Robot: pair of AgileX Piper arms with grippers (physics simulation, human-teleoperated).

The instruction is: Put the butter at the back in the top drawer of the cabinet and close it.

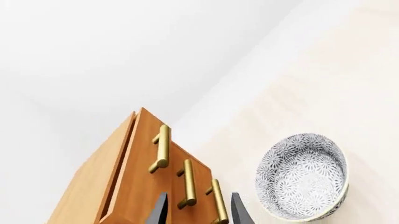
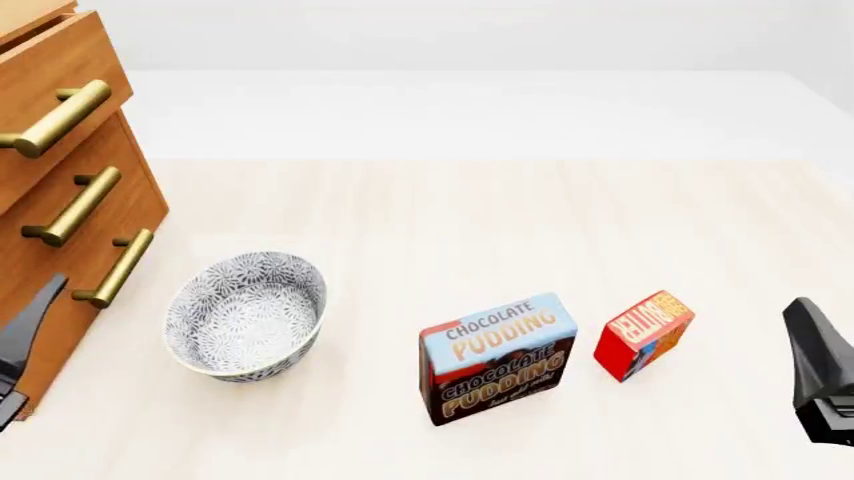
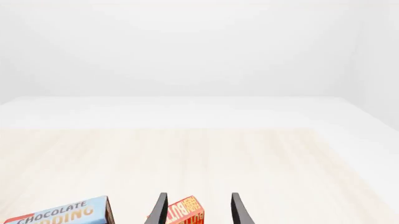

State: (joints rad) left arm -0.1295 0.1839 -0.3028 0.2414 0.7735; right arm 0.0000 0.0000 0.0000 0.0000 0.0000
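Right gripper [image 3: 196, 212] open, empty; butter [image 3: 184, 212] just ahead between fingers, ungrasped. Left gripper [image 1: 198, 212] open, facing cabinet [image 2: 60, 200]. Top drawer [image 2: 54, 100] slightly ajar. Judged: loading and closing remained.

In the front view the cabinet [image 2: 60, 190] is cut by the left edge, so its top and the left part of the top drawer [image 2: 54, 95] are not shown. Only a dark tip of the left gripper [image 2: 24, 335] and of the right gripper [image 2: 817, 365] is seen there. In the right wrist view the butter [image 3: 185, 211] is cut off by the picture's edge and partly hidden behind one finger.
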